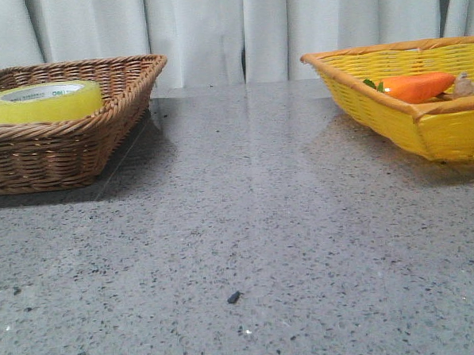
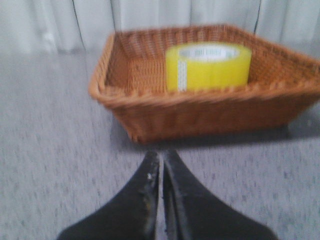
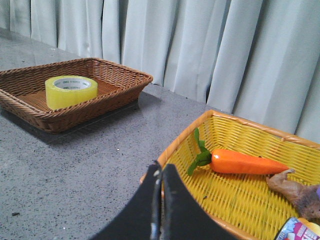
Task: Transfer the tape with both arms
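The yellow tape (image 1: 42,102) lies flat in the brown wicker basket (image 1: 68,146) at the left of the table. The left wrist view shows the tape (image 2: 208,66) inside that basket (image 2: 200,112), with my left gripper (image 2: 161,156) shut and empty, a short way off the basket's near wall. My right gripper (image 3: 162,170) is shut and empty, at the near corner rim of the yellow basket (image 3: 227,200). The tape (image 3: 71,90) shows far off in that view. Neither arm appears in the front view.
The yellow basket (image 1: 449,130) at the right holds an orange carrot (image 1: 417,86) and a brownish item (image 3: 295,192). A colourful packet (image 3: 299,231) lies in its corner. Grey speckled table (image 1: 239,225) spans between the baskets, with a small dark speck (image 1: 234,297). White curtains hang behind.
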Tool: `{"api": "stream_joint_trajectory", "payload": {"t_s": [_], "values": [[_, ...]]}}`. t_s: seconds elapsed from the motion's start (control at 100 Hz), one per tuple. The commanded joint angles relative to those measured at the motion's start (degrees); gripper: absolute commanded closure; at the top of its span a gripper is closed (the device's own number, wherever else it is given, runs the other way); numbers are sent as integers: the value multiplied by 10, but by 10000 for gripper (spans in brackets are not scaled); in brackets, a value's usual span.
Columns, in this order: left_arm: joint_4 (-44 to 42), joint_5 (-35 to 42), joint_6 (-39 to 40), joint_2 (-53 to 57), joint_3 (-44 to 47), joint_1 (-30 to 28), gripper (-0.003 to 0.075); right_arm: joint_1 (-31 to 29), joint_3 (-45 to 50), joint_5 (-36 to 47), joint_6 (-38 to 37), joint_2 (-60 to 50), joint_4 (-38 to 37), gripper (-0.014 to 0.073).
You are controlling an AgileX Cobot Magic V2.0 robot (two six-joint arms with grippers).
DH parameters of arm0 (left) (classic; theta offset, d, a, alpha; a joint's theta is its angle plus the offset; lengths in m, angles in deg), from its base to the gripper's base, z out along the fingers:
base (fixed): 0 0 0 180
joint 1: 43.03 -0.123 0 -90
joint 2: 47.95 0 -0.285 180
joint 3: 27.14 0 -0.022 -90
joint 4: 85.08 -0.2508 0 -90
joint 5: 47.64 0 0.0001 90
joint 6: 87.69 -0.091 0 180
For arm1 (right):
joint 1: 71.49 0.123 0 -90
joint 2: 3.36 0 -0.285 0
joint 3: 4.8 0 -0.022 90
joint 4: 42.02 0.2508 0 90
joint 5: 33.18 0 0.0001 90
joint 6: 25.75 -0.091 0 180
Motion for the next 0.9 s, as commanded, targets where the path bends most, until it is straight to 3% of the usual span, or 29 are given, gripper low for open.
{"api": "stream_joint_trajectory", "payload": {"t_s": [0.0, 0.89], "values": [[-2, -12, 9, 17, 5, -3, 741, -2, -14, 43, 2, 7, -13, 660], [-3, -17, 14, 17, 6, -3, 741, -2, -14, 43, 2, 7, -13, 660]]}}
